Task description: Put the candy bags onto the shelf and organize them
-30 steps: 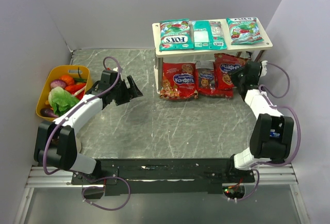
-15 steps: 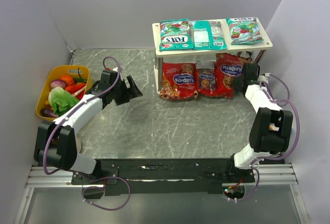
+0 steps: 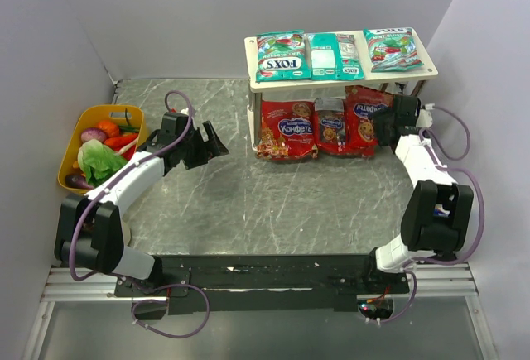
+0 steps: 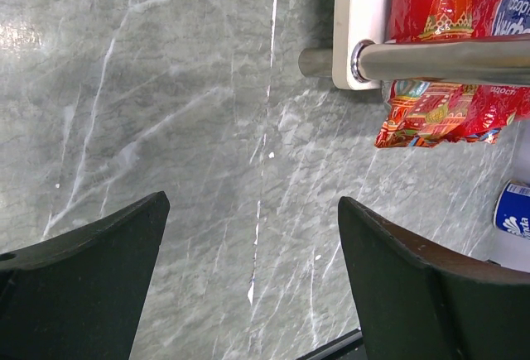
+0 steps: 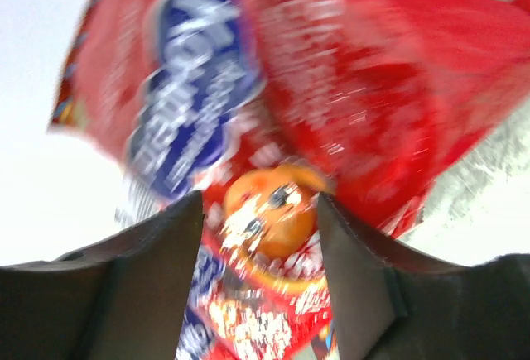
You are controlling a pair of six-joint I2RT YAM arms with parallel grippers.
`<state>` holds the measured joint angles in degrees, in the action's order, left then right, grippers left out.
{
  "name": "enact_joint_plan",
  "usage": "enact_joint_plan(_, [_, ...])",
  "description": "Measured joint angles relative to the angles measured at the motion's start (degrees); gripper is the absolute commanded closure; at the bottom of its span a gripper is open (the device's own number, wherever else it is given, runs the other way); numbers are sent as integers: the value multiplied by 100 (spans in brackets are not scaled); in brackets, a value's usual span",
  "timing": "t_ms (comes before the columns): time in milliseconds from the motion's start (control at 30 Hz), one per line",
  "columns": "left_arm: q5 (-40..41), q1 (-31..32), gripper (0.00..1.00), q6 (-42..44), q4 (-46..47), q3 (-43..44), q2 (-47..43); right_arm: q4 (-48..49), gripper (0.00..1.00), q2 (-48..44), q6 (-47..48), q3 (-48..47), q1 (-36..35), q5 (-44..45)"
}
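Fingers (image 5: 157, 244) of right gripper (image 3: 383, 120) parted, with the blurred right red bag (image 3: 363, 116) filling the gap between them in the wrist view; clamped on it or only touching, cannot tell. Sits at 3 o'clock of that bag, beside the shelf (image 3: 426, 68), under its top board.

Left gripper (image 3: 217, 141) spread wide, holding nothing, over bare table (image 3: 273, 194) at 9 o'clock of the shelf and well apart from it.

Three teal bags (image 3: 283, 55) flat in a row on the top board. Three red bags (image 3: 288, 130) in a row beneath, lower edges showing past the top board toward 6 o'clock.

Yellow tub (image 3: 70, 153) of toy vegetables at the table's 9 o'clock edge.
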<state>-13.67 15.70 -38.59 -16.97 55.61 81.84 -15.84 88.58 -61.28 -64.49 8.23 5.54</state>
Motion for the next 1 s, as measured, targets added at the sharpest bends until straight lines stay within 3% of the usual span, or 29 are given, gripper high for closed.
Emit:
enact_joint_plan(367, [0, -4, 10, 0, 2, 0, -7, 173, 29, -66, 2024, -527, -973, -354])
enact_joint_plan(700, [0, -4, 10, 0, 2, 0, -33, 372, 29, 859, 3958, -1276, -1840, -164])
enact_joint_plan(1000, [0, -15, 10, 2, 0, 0, -39, 885, 30, 903, 4085, -949, -2048, -223])
